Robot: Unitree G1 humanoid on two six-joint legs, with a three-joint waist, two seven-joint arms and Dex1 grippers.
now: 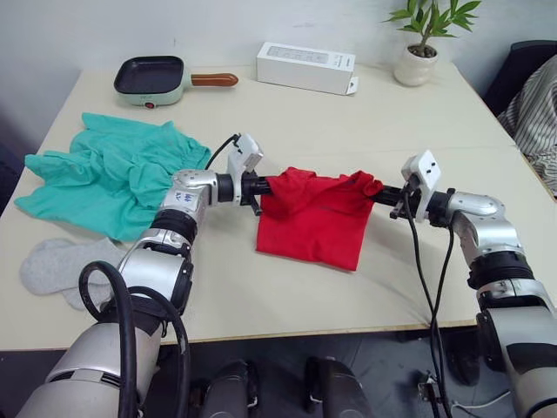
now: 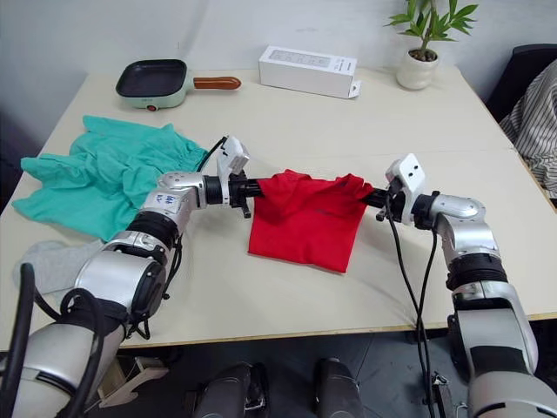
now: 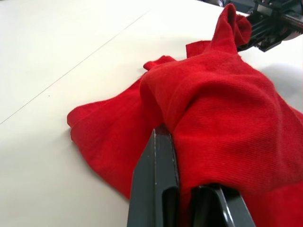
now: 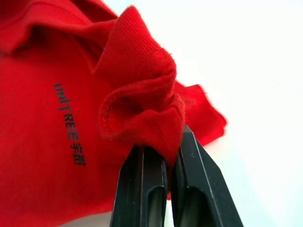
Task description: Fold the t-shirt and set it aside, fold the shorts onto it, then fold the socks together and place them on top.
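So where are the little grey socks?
The socks lie at the table's near left edge, just in front of the teal shorts, beside the left arm.

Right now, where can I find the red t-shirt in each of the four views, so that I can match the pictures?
Left eye view: red t-shirt at table centre, stretched between both end effectors.
Right eye view: same place, between the arms.
Left wrist view: it covers the right half, pinched by the left end effector.
Right wrist view: bunched hem in the right end effector.
Shared landmark: the right end effector at the shirt's corner.
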